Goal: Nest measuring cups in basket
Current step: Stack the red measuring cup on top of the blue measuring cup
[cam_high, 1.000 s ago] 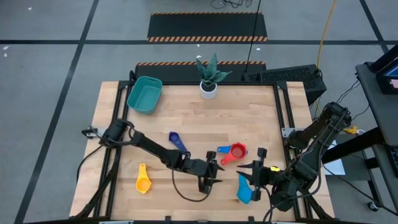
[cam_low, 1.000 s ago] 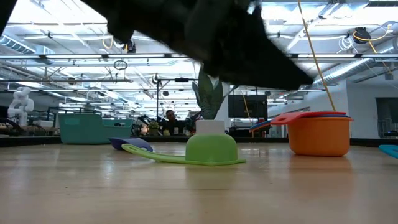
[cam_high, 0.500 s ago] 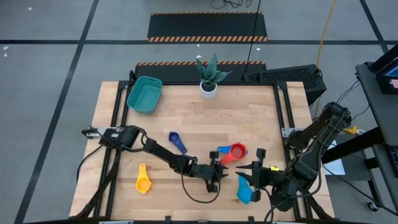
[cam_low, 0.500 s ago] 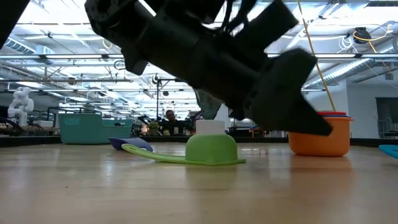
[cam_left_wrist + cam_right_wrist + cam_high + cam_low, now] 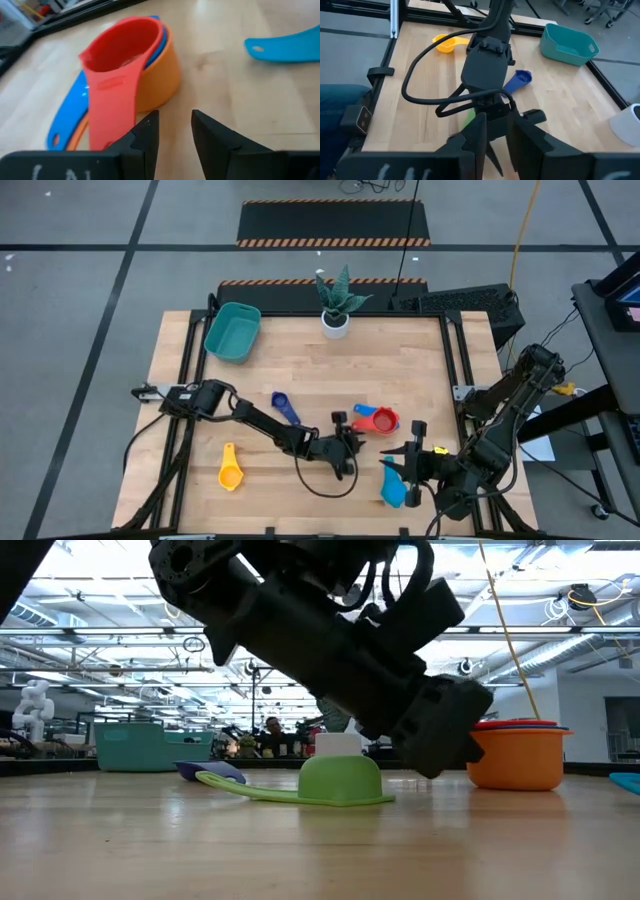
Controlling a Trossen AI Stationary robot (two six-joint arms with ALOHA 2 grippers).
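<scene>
Left end effector (image 5: 172, 131), fingers slightly parted and empty, low over the surface (image 5: 300, 370) facing the nested stack: red measuring cup (image 5: 120, 60) inside blue, inside the orange cup (image 5: 160, 75). The red handle's long axis runs straight toward the fingers. Right end effector (image 5: 412, 463), fingers close together and empty, waits beside a light blue cup (image 5: 392, 485). The teal basket (image 5: 233, 333) lies well apart at the far left corner.

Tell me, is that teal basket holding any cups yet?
No, it looks empty. In the high view the basket shows only its bare teal floor, and the right wrist view shows the same.
</scene>
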